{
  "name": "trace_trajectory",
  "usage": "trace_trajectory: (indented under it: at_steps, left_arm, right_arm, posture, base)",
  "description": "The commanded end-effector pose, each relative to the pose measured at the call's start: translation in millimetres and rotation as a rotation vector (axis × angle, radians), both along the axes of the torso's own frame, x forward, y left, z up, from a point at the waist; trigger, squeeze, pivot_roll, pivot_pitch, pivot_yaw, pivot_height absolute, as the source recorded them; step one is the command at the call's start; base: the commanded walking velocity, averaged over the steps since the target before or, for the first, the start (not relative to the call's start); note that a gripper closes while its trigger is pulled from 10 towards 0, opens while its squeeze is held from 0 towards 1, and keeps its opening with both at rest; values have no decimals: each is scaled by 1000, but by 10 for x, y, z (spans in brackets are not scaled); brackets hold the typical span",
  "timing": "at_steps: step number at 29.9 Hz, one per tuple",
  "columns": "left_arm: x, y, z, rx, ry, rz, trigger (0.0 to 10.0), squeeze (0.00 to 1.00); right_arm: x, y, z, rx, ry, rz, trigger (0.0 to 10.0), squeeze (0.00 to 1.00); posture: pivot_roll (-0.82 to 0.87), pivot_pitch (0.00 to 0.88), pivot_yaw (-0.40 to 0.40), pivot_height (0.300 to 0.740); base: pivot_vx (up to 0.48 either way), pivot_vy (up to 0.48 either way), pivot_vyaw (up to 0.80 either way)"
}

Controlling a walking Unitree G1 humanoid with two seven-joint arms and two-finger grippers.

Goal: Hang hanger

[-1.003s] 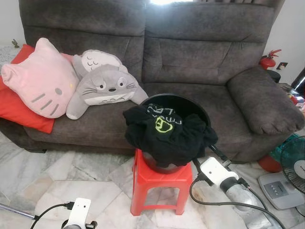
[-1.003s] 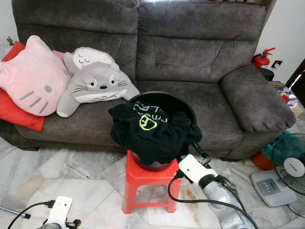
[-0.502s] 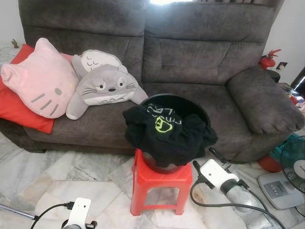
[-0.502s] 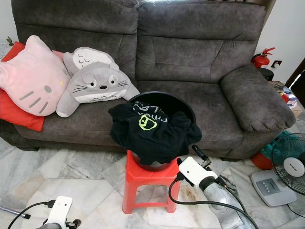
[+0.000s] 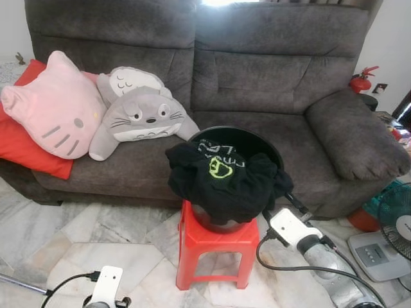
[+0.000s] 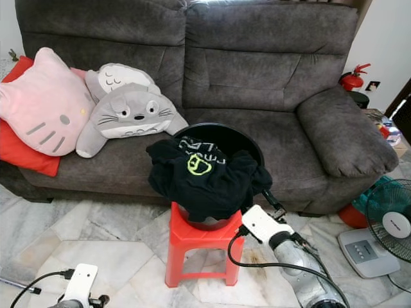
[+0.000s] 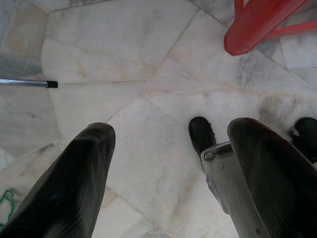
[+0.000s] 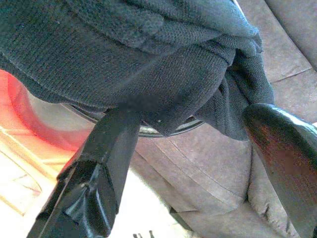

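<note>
Sofa point(image 5: 257, 83): dark grey-brown cloth, matt, short soft nap. Cat cushion point(image 5: 54, 106) pink plush; grey creature cushion point(image 5: 141, 119) plush, matt. Stool point(image 5: 215, 247): red plastic, smooth, slight sheen. Bucket point(image 5: 257, 142): black, smooth, glossy at rim. Garment point(image 5: 221, 183): black knitted cloth, matt, ribbed up close, green print. Floor point(image 5: 96, 237): pale veined marble slabs, polished, grimy along joints. Right gripper point(image 8: 198, 144) fingers point(image 8: 106, 148) black, glossy. Right arm point(image 5: 334, 273): brushed silver metal.
</note>
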State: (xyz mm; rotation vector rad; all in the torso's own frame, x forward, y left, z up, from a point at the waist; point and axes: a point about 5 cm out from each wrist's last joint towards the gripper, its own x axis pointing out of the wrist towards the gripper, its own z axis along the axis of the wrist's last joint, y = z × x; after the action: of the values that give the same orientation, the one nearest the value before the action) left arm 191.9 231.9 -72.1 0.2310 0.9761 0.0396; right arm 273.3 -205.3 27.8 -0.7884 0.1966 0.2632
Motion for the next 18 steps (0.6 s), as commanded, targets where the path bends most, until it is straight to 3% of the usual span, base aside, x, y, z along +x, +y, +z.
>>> trace_trajectory:
  at_steps: [1,6,11,18]
  left_arm:
    - [11,-22,-1,-3,9,-16,10000,0]
    - [2,-14,-4,-2,12,-14,10000,0]
    - [1,-13,-4,-3,13,-16,10000,0]
    - [4,-9,-2,-5,12,-15,10000,0]
  right_arm:
    - [22,9,18,-3,-12,4,10000,0]
    - [17,29,11,1,-11,12,10000,0]
    - [-58,-3,-132,-58,71,14,10000,0]
    - [-85,-18,-157,-41,71,-15,10000,0]
  posture:
    - [-168,0,-56,740]
    - [-167,0,-55,740]
    - [-169,0,-56,740]
    - [-169,0,-55,740]
  base:
    - [0,0,0]
    - [0,0,0]
    - [0,0,0]
    - [0,0,0]
